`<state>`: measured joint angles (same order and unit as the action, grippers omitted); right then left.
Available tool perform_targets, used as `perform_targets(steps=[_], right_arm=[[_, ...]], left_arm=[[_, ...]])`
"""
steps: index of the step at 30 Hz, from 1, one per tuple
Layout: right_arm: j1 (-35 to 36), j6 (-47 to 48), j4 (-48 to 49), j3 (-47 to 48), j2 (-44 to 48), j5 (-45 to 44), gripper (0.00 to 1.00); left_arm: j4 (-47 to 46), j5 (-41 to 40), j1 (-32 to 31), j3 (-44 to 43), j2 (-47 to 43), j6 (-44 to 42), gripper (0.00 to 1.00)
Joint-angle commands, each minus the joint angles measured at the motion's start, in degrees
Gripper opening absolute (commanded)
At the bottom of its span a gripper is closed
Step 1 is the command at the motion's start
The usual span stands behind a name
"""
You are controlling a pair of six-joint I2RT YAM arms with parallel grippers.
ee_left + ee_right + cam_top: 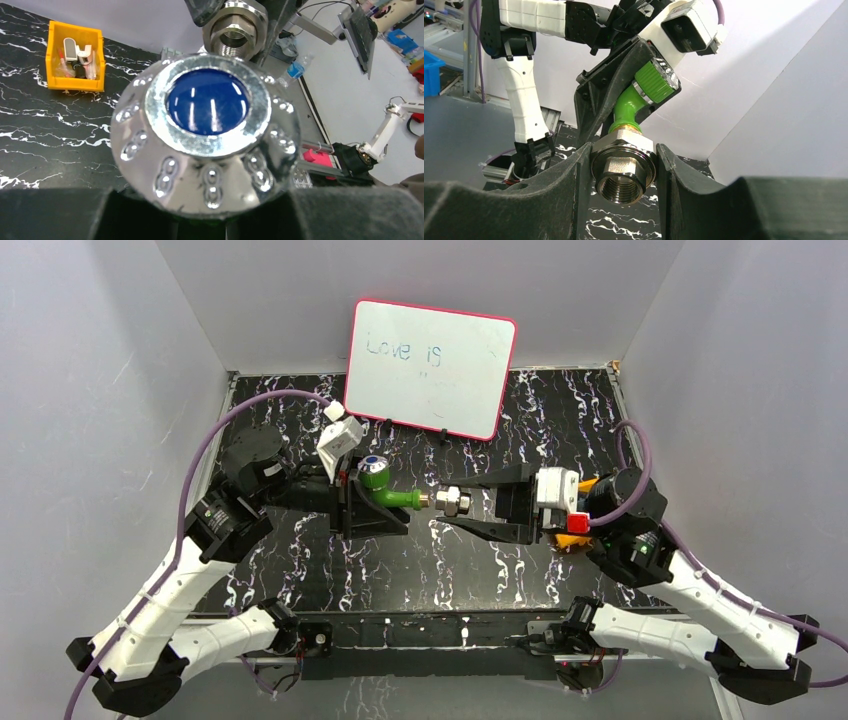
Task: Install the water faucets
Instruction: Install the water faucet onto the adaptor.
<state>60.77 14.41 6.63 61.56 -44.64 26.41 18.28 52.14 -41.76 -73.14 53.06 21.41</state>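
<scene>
Mid-air between the arms, the left gripper point(372, 502) clamps the tap point(400, 498). The right gripper point(450, 506) pinches the fitting point(624, 172) just short of the tap's end. The step looks like threading; the next move probably calls for turning the fitting while keeping both coaxial.

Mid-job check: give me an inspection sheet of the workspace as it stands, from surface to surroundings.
Surface: black table with white marbling.
Job's things: green tap held off the table, blue-and-silver knob facing the left wrist camera. The metal fitting is just short of the tap's end; not threaded on yet.
Clutter: yellow bin of small parts; whiteboard at the back.
Grippers: left gripper shut on the green tap; right gripper shut on the metal fitting.
Cables: purple cables loop off both arms, away from the tap.
Surroundings: plain pale walls on three sides.
</scene>
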Motion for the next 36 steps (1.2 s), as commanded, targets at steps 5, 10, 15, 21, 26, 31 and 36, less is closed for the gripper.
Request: perform_targets(steps=[5, 10, 15, 21, 26, 31, 36], right_arm=[[0.1, 2.1, 6.1, 3.9, -1.0, 2.2, 0.0], [0.0, 1.7, 6.3, 4.1, -1.3, 3.1, 0.0], [0.1, 1.1, 6.4, 4.3, -1.7, 3.7, 0.0], [0.0, 0.2, 6.7, 4.8, -2.1, 4.5, 0.0], [0.1, -0.3, 7.0, 5.1, -2.4, 4.8, 0.0], [0.1, -0.5, 6.4, 5.2, -3.1, 4.7, 0.0], [0.1, 0.3, 4.0, 5.0, -3.5, 5.4, 0.0]], left_arm=[[-2.7, 4.5, -0.2, -1.8, -1.1, 0.2, 0.0], [-3.1, 4.3, -0.2, -1.7, -1.0, 0.4, 0.0], [-3.3, 4.8, -0.2, -1.7, -0.6, 0.6, 0.0], [-3.3, 5.4, -0.2, -1.6, -0.1, 0.9, 0.0], [-3.3, 5.8, -0.2, -1.4, 0.0, 1.2, 0.0], [-3.4, 6.2, -0.2, -1.3, -0.1, 1.4, 0.0], [-3.8, 6.4, -0.2, -1.4, -0.3, 1.4, 0.0]])
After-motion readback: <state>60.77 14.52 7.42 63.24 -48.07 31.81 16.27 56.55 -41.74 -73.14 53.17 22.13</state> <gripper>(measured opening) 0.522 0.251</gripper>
